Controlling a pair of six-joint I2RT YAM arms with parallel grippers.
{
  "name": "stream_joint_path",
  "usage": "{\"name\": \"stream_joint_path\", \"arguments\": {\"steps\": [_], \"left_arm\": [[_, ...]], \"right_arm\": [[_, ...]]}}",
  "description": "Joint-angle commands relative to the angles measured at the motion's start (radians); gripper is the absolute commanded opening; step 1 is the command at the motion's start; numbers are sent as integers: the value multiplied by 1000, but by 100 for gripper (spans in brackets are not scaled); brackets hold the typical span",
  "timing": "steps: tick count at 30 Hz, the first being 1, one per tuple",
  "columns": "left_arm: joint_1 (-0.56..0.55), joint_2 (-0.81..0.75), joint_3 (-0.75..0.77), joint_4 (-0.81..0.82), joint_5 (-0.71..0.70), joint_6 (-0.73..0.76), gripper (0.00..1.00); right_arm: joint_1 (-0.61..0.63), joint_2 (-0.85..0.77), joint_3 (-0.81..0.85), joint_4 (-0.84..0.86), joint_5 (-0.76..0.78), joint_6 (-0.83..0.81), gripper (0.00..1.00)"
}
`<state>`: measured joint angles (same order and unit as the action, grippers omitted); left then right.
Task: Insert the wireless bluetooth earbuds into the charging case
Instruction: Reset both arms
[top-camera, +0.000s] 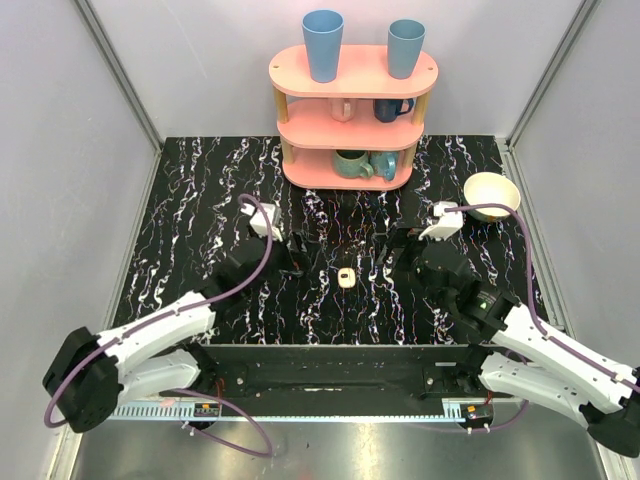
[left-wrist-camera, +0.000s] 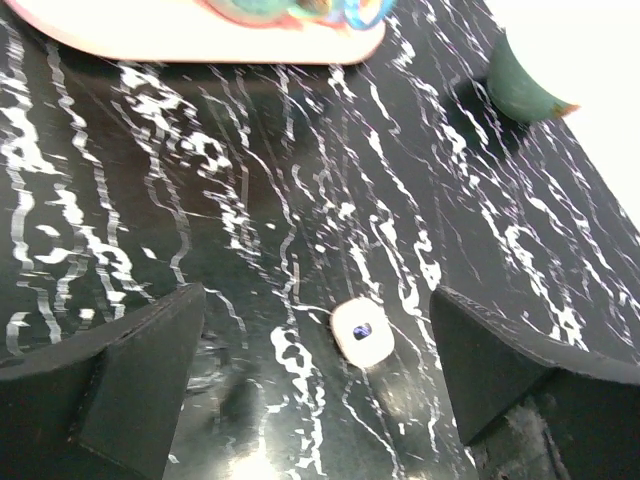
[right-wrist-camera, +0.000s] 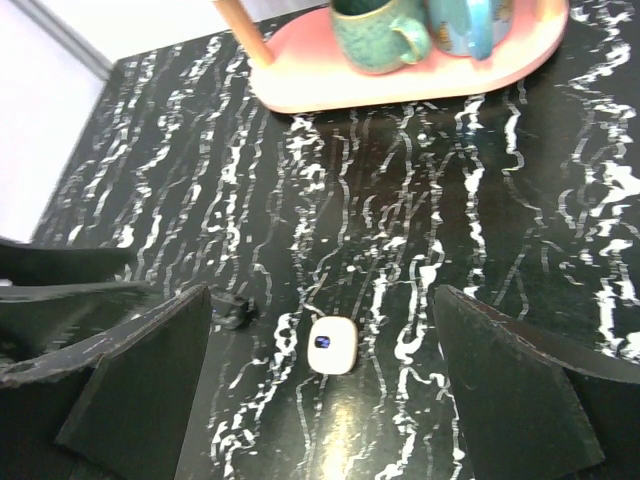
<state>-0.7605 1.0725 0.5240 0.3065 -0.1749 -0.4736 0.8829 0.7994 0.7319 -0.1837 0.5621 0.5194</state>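
Note:
The charging case (top-camera: 345, 277) is a small cream-white rounded pebble with a small dark spot on top. It lies flat on the black marbled table between the two arms. My left gripper (top-camera: 292, 256) is open and empty just left of it. In the left wrist view the case (left-wrist-camera: 362, 332) lies between the spread fingers, nearer the right one, under the left gripper (left-wrist-camera: 318, 300). My right gripper (top-camera: 396, 250) is open and empty just right of the case. In the right wrist view the case (right-wrist-camera: 332, 345) lies under the right gripper (right-wrist-camera: 322, 295). No white earbuds show in any view.
A pink three-tier shelf (top-camera: 355, 120) stands at the back with two blue cups on top and mugs on the lower tiers; its base shows in the right wrist view (right-wrist-camera: 400, 85). A cream bowl (top-camera: 491, 190) sits at the back right.

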Motion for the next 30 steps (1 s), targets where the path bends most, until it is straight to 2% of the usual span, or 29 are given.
{"name": "stream_joint_path", "arguments": {"steps": [1, 5, 8, 9, 13, 16, 17, 18, 20, 22, 24, 30], "left_arm": [[45, -115, 67, -158, -127, 85, 99], [99, -247, 56, -204, -114, 105, 99], [170, -298, 53, -254, -77, 116, 99], [199, -304, 48, -280, -71, 107, 99], [393, -347, 1, -274, 63, 61, 99], [414, -378, -27, -270, 28, 24, 99], [414, -391, -47, -259, 8, -6, 99], [415, -393, -48, -265, -53, -35, 99], [415, -385, -32, -297, -116, -101, 99], [415, -372, 22, -380, -137, -117, 99], [414, -353, 48, -438, -150, -131, 99], [411, -367, 36, -403, -173, -171, 99]], "right_arm": [[-31, 6, 3, -39, 93, -78, 100], [-128, 56, 43, -121, 91, -59, 100], [-234, 75, 64, -165, -6, -21, 100], [-261, 78, 66, -165, -81, -21, 100], [-373, 115, 99, -177, -191, -51, 100], [-436, 164, 132, -212, -247, -61, 100], [-525, 188, 138, -217, -319, -59, 100], [-588, 204, 144, -214, -496, -49, 100], [-691, 245, 136, -191, -603, -38, 100], [-705, 270, 136, -194, -567, -54, 100], [-708, 296, 127, -189, -460, -88, 100], [-716, 284, 18, -59, -308, -125, 100]]}}
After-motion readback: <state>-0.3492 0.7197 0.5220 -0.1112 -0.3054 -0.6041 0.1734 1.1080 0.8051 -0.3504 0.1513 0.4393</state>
